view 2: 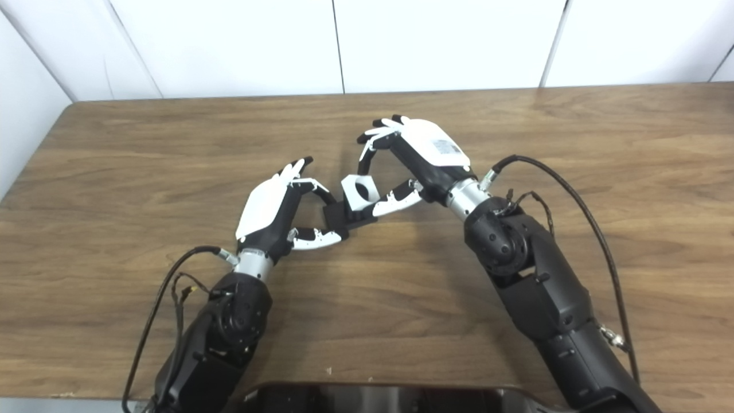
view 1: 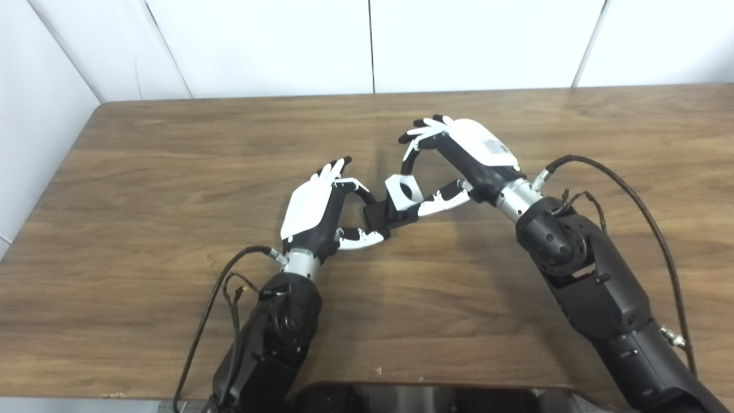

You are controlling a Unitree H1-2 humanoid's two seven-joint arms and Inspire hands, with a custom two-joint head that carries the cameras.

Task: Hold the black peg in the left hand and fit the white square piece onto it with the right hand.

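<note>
- The left hand, nearer the front edge of the table than its partner, pinches the black peg between thumb and a fingertip; the other fingers point up and away, spread.
- The peg sits at the tip of that pinch, out to the right of the left palm and over the middle of the table, its free end pointing toward the right hand. I cannot tell whether its underside touches the wood or hangs just above it.
- Risk: the hold looks like a light fingertip pinch on one end of the peg. A sideways push from the other piece would likely twist the peg in the pinch or knock it out.
- The white square piece sits just beyond the peg, touching or overlapping its free end, with its round hole facing the camera. Whether the peg has entered the hole is hidden by the fingers.
- Risk: if the hole is tilted off the peg's line, the piece will probably jam at its rim instead of sliding on, and more force would only lever both parts loose.
- The right hand, farther toward the back edge, pinches the white piece between a fingertip above and the thumb below; the remaining fingers fan out toward the back edge.
- Risk: the right thumb lies close alongside the peg, so it may bump the peg as the piece moves on.
</note>
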